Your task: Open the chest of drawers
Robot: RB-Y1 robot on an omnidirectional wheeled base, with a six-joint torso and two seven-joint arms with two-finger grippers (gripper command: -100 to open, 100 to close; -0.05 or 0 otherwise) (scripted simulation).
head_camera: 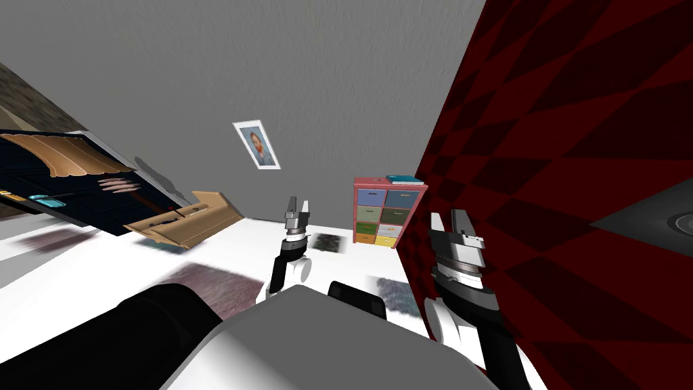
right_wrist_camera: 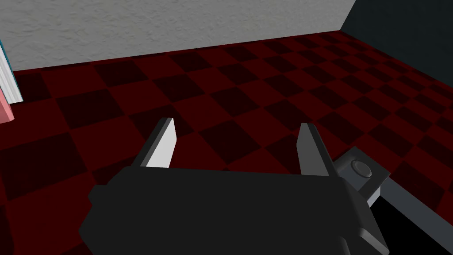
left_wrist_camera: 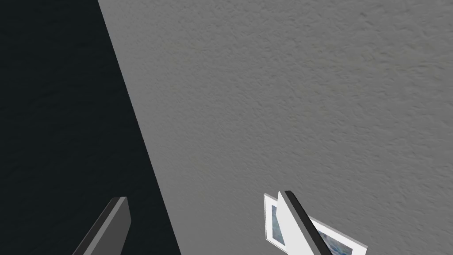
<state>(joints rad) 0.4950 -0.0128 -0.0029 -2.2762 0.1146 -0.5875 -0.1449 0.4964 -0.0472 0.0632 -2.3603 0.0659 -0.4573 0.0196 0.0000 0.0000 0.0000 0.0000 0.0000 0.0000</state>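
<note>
Pink-framed chest of drawers (head_camera: pixel 387 213) with multicoloured fronts sits at 12 o'clock, where grey wall (head_camera: pixel 304 81) meets red chequered wall (head_camera: pixel 575 169), well beyond left gripper (head_camera: pixel 296 205) and right gripper (head_camera: pixel 452 222), both spread and empty.

The chest of drawers (head_camera: pixel 388 213) stood far off, too small to make out handles or the writing on its coloured fronts; whether any drawer was pulled out could not be told. A teal thing (head_camera: pixel 405 179) on its top was too small to name. In the right wrist view a pink and teal strip (right_wrist_camera: pixel 4 110) was cut off by the edge. A framed picture (left_wrist_camera: pixel 274 223) lay partly behind a finger of the left gripper (left_wrist_camera: pixel 202 197). The floor patches (head_camera: pixel 399 294) were blurred.
</note>
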